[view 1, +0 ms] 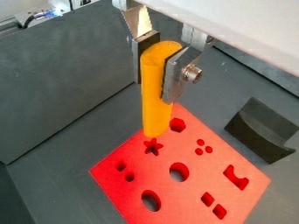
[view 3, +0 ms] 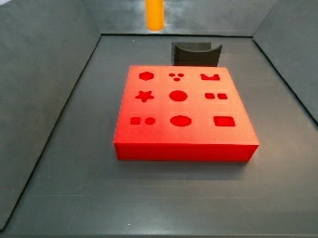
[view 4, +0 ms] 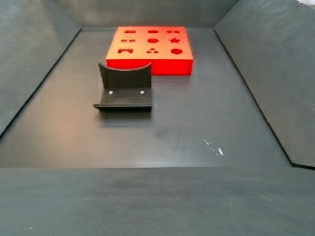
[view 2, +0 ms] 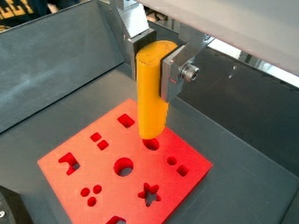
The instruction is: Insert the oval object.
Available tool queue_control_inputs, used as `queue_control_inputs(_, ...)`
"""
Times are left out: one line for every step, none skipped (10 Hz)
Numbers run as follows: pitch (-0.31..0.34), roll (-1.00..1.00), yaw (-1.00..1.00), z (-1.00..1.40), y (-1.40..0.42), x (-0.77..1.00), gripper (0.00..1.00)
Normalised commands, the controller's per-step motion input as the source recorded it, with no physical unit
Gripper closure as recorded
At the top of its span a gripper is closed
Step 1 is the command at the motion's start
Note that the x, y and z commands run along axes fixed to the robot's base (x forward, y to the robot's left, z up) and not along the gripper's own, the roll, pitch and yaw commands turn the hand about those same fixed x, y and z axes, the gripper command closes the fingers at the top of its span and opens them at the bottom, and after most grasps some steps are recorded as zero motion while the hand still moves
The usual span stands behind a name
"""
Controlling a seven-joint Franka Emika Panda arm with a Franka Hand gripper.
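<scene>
My gripper (view 1: 158, 63) is shut on the oval object (view 1: 156, 96), a slim orange-yellow peg, and holds it upright by its upper end between the silver fingers (view 1: 177, 77). It shows the same in the other wrist view, with the gripper (view 2: 156, 63) on the peg (view 2: 151, 101). The peg hangs well above the red block with shaped holes (view 1: 117, 171) (view 2: 105, 162). In a side view only the peg's lower part (view 3: 154, 13) shows, high above the far side of the block (view 3: 187, 149); the gripper is out of view there. The block has an oval hole (view 3: 180, 120).
A dark grey curved holder (view 3: 195, 48) stands behind the block, and it also shows in a wrist view (view 1: 263, 127) and in a side view (view 4: 123, 88). Grey walls (view 3: 62, 84) ring the dark floor. In that side view the block (view 4: 154, 65) lies at the far end.
</scene>
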Motion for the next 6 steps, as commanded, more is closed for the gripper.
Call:
queue_control_inputs(-0.030,-0.02,-0.69,-0.17,-0.25,0.10,1.00)
queue_control_inputs(-0.019,0.00,-0.96,-0.24,-0.23,0.00,1.00)
queue_control_inputs(0.000,0.00,-1.00,-0.32,-0.18,0.00,1.00)
queue_control_inputs(0.000,0.00,-1.00,-0.33,-0.17,0.00,1.00)
queue_control_inputs(0.000,0.01,-1.00,-0.36,-0.02,0.00,1.00)
queue_control_inputs(0.000,0.02,-1.00,-0.37,0.00,0.00,1.00)
